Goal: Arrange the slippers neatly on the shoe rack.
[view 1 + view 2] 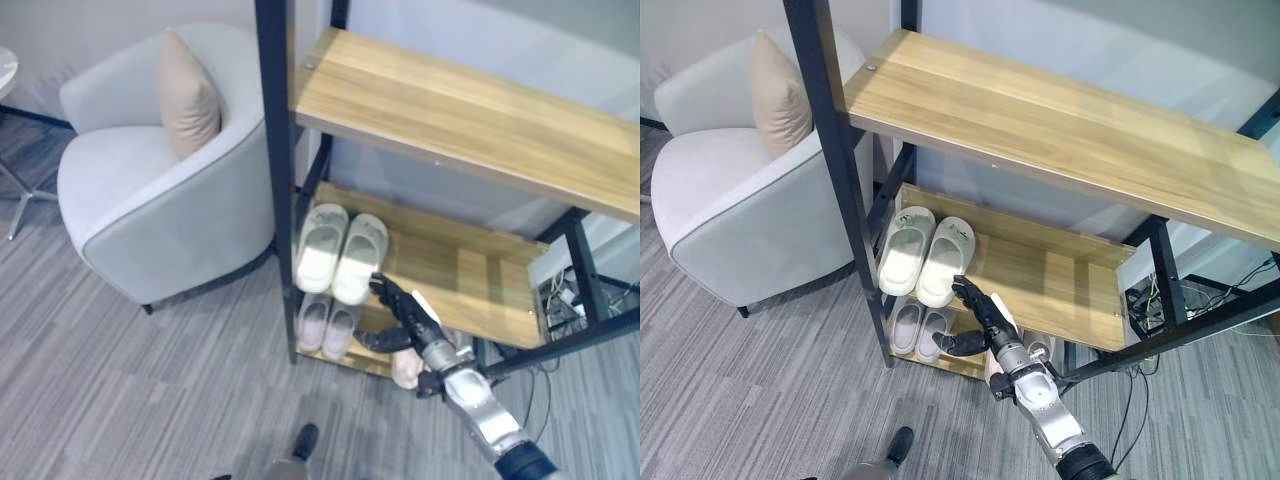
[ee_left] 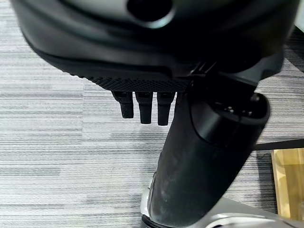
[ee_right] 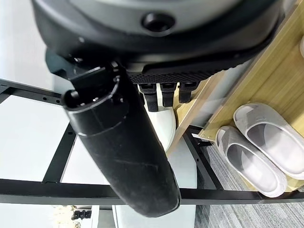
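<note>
A tall shoe rack (image 1: 275,180) with black posts and wooden shelves stands beside a pale grey armchair (image 1: 150,215); a beige cushion (image 1: 188,98) leans upright against the chair's back. On the middle shelf (image 1: 450,270) a pair of white slippers (image 1: 340,250) lies side by side at the left end; below them, on the bottom shelf, sits a greyer pair (image 1: 327,325) (partly shaded). The right hand (image 1: 405,312) reaches in from the lower right, its dark fingers loosely extended just beside the white pair's near end; a pinkish item (image 1: 405,370) lies under the wrist, too hidden to identify.

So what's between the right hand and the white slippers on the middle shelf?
Bare shelf; the right hand hovers beside the slippers, head views.
</note>
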Available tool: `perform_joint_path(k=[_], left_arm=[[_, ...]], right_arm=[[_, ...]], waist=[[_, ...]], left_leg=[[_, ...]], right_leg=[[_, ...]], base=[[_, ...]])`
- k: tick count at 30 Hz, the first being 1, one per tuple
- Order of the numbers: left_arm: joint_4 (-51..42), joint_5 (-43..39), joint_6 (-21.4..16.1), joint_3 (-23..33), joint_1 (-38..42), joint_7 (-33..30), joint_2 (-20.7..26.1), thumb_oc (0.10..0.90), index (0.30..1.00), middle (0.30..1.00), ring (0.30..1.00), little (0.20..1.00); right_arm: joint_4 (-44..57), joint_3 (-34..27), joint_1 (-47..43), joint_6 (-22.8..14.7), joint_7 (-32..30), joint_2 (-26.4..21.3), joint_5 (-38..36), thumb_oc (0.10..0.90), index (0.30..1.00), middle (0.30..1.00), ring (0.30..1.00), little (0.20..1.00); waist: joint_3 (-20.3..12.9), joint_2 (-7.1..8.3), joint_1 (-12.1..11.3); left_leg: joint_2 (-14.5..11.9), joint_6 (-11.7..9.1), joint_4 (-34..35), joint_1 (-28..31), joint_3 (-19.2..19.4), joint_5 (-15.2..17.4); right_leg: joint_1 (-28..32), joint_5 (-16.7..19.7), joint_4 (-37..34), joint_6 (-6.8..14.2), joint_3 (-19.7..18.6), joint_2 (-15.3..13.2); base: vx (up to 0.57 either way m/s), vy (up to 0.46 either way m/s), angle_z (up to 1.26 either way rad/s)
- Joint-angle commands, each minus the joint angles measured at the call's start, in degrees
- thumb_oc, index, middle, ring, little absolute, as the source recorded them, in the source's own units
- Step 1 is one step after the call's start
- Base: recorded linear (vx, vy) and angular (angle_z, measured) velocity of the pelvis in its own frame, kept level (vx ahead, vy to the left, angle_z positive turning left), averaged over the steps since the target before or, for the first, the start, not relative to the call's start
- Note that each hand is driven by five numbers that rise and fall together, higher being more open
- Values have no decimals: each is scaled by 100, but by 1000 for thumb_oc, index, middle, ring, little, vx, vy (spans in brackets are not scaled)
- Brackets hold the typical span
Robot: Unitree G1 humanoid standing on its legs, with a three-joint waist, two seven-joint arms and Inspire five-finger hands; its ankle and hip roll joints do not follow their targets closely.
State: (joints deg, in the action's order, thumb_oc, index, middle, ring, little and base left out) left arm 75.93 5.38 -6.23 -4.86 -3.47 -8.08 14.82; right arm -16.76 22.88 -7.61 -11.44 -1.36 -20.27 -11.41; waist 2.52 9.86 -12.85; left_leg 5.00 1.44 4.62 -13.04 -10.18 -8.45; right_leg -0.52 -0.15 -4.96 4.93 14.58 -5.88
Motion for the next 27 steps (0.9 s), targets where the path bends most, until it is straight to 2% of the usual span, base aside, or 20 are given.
perform_joint_path(k=[1,6,7,8,9,10,16,17,21,22,23,26,27], left_arm=[[357,125,7,-186,70,-74,17,800,900,900,900,900],[398,115,27,-164,12,-125,-21,800,900,900,900,900],[441,96,43,-89,2,-148,-50,800,900,900,900,900],[442,96,43,-91,0,-148,-51,800,900,900,900,900],[458,104,46,-38,-4,-162,-75,800,900,900,900,900],[480,121,41,52,-22,-156,-129,800,900,900,900,900],[531,0,15,198,-28,-12,-252,800,900,900,900,900],[533,-198,11,335,18,65,-294,800,900,900,900,900],[511,-450,-25,412,9,286,-344,800,900,900,900,900],[479,-520,-46,435,13,403,-370,800,900,900,900,900],[404,-565,-90,428,17,455,-406,800,900,900,900,900],[343,-618,-115,403,10,472,-426,800,900,900,900,900],[179,-795,-202,355,-4,478,-475,800,900,900,900,900]], right_arm=[[132,77,-685,-379,-57,76,12,800,900,900,900,900],[22,-103,-707,-388,-316,101,211,800,900,900,900,900],[294,-281,-541,-482,-476,-7,530,800,900,900,900,900],[303,-284,-532,-477,-478,-9,534,800,900,900,900,900],[519,-402,-441,-552,-605,-89,815,800,900,900,900,900],[1294,-722,8,-707,-519,-257,903,800,900,900,900,900],[2099,-1234,850,-823,-449,-338,974,800,900,900,900,900],[2219,-1374,1099,-829,-478,-349,1121,800,900,900,900,900],[2313,-1486,1375,-796,-423,-367,1161,800,900,900,900,900],[2250,-1470,1575,-761,-306,-434,1264,800,900,900,900,900],[1930,-1503,1834,-698,-303,-514,1528,800,900,900,900,900],[1761,-1564,1960,-689,-391,-530,1684,800,900,900,900,900],[1170,-1773,2158,-634,-693,-406,1890,800,900,900,900,900]], waist=[[-46,-126,-163],[-78,-160,-188],[-100,-191,-141],[-99,-194,-143],[-109,-211,-108],[-146,-256,-16],[-249,-337,219],[-282,-380,334],[-329,-437,447],[-367,-480,537],[-391,-525,642],[-401,-554,681],[-413,-627,814]], left_leg=[[-383,-202,38,633,-54,826],[-381,-193,38,701,-41,857],[-386,-192,38,748,-22,871],[-387,-192,38,751,-22,872],[-394,-189,38,766,-12,876],[-397,-185,38,822,20,890],[-430,-199,38,933,129,908],[-446,-207,38,975,177,902],[-461,-218,38,1016,258,899],[-474,-230,38,1063,329,913],[-487,-237,38,1104,406,919],[-500,-240,38,1129,446,926],[-513,-244,38,1161,529,917]], right_leg=[[-44,98,1,251,-39,-211],[8,90,8,251,-19,-221],[43,80,20,253,-27,-224],[46,80,20,253,-27,-223],[55,73,27,256,-29,-223],[91,70,45,261,-45,-221],[138,47,110,257,-121,-216],[150,34,136,249,-168,-206],[142,35,153,242,-212,-204],[152,43,136,236,-269,-193],[159,50,117,231,-337,-180],[165,53,112,227,-375,-173],[160,68,87,221,-479,-158]], base=[[0,0,0],[0,0,0],[0,0,0],[0,0,0],[0,0,0],[0,0,0],[-14,-19,-4],[-12,-23,-8],[-22,-26,-22],[-55,-68,-12],[-55,-68,-28],[-39,-47,-26],[-66,-60,-21]])
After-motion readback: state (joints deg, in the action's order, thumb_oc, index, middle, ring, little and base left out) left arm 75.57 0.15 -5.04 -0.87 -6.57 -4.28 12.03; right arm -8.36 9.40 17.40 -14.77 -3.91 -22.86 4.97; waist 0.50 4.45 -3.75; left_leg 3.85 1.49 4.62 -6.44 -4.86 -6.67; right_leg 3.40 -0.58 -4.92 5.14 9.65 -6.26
